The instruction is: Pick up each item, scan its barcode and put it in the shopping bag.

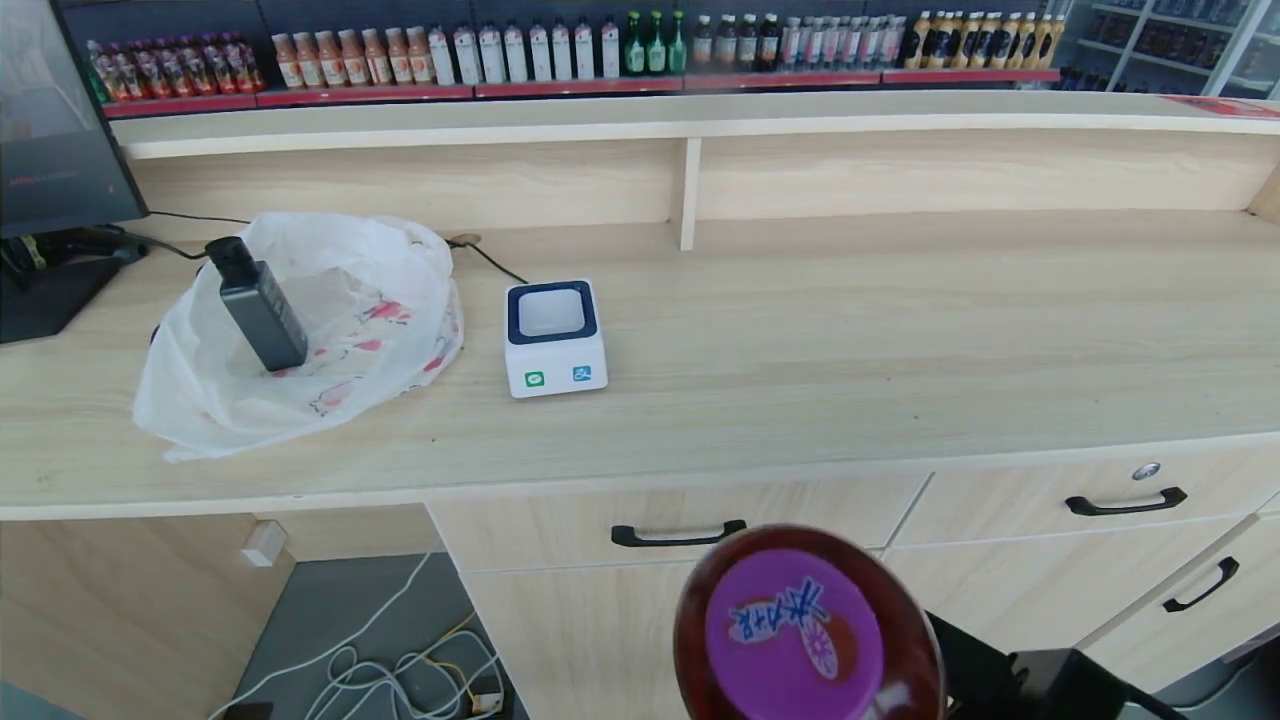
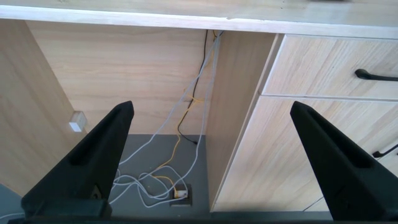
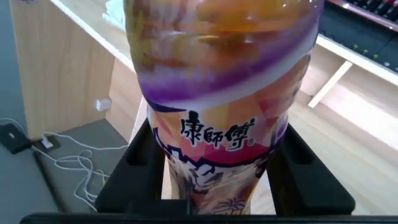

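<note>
Bottle [image 1: 795, 630] is closest, purple cap facing the head camera, long axis roughly upright, held short of the desk [image 1: 800, 350] front edge, right of centre. Right tool [image 3: 221, 168] is clamped on its body. Scanner [image 1: 555, 338] sits forward and left of it on the desk. Shopping bag [image 1: 400, 300] is just left of the scanner, dark bottle [image 1: 258, 303] standing in it. Left tool [image 2: 211, 162] is wide and empty, low by the cupboard [image 2: 124, 74]. Right arm does the scan move.

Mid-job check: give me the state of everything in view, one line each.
shopping bag: open, lying on the counter.
dark bottle: standing in the shopping bag.
scanner: on the counter, top bare.
drink bottle: held off the counter, not bagged.
right gripper: shut on the drink bottle.
left gripper: open, empty.
drawers: shut.
</note>
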Available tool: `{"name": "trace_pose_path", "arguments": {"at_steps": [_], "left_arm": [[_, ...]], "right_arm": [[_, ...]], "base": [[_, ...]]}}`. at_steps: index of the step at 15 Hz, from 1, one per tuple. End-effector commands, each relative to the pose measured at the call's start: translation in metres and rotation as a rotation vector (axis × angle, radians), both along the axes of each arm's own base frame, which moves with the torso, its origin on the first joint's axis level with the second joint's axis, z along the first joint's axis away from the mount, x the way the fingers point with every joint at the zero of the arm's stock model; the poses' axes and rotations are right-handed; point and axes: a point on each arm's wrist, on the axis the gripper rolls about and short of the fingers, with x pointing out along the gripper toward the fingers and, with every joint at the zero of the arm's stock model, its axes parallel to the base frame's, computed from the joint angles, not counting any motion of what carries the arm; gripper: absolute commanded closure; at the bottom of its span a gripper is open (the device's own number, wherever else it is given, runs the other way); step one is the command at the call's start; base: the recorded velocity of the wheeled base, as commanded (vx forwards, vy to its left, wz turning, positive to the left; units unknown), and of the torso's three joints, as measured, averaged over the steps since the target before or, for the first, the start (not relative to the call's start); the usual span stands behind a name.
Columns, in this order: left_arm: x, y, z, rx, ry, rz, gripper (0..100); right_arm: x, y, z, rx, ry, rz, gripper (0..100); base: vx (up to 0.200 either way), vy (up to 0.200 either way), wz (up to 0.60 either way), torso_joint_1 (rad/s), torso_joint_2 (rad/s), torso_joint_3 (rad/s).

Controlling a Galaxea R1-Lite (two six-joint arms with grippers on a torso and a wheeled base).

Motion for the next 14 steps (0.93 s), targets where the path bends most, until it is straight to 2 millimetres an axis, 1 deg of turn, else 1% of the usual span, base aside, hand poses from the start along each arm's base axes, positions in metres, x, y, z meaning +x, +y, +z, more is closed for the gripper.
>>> {"name": "trace_pose_path", "arguments": {"at_steps": [1, 2, 4, 7, 9, 11, 12, 14], "left_arm": [[0.0, 0.0, 0.0, 0.0, 0.0, 0.0, 0], [0.0, 0.0, 0.0, 0.0, 0.001, 0.0, 0], [0.0, 0.0, 0.0, 0.0, 0.0, 0.0, 0], [0.0, 0.0, 0.0, 0.0, 0.001, 0.0, 0], [0.0, 0.0, 0.0, 0.0, 0.0, 0.0, 0], [0.0, 0.0, 0.0, 0.0, 0.001, 0.0, 0], [0.0, 0.0, 0.0, 0.0, 0.0, 0.0, 0], [0.0, 0.0, 0.0, 0.0, 0.0, 0.0, 0]], "right_arm": [[-0.008, -0.007, -0.004, -0.052, -0.028, 0.023, 100], [-0.015, -0.012, -0.009, -0.099, -0.054, 0.047, 100], [-0.034, -0.009, -0.015, -0.181, -0.117, 0.129, 100], [-0.046, -0.004, -0.015, -0.247, -0.222, 0.194, 100], [-0.056, -0.001, -0.022, -0.288, -0.25, 0.245, 100], [-0.06, -0.001, -0.027, -0.326, -0.28, 0.274, 100], [-0.06, -0.001, -0.026, -0.354, -0.338, 0.279, 100], [-0.051, -0.003, -0.022, -0.433, -0.453, 0.205, 100]], "base": [[0.0, 0.0, 0.0, 0.0, 0.0, 0.0], [0.0, 0.0, 0.0, 0.0, 0.0, 0.0], [0.0, 0.0, 0.0, 0.0, 0.0, 0.0], [0.0, 0.0, 0.0, 0.0, 0.0, 0.0], [0.0, 0.0, 0.0, 0.0, 0.0, 0.0], [0.0, 0.0, 0.0, 0.0, 0.0, 0.0], [0.0, 0.0, 0.0, 0.0, 0.0, 0.0], [0.0, 0.0, 0.0, 0.0, 0.0, 0.0]]}}
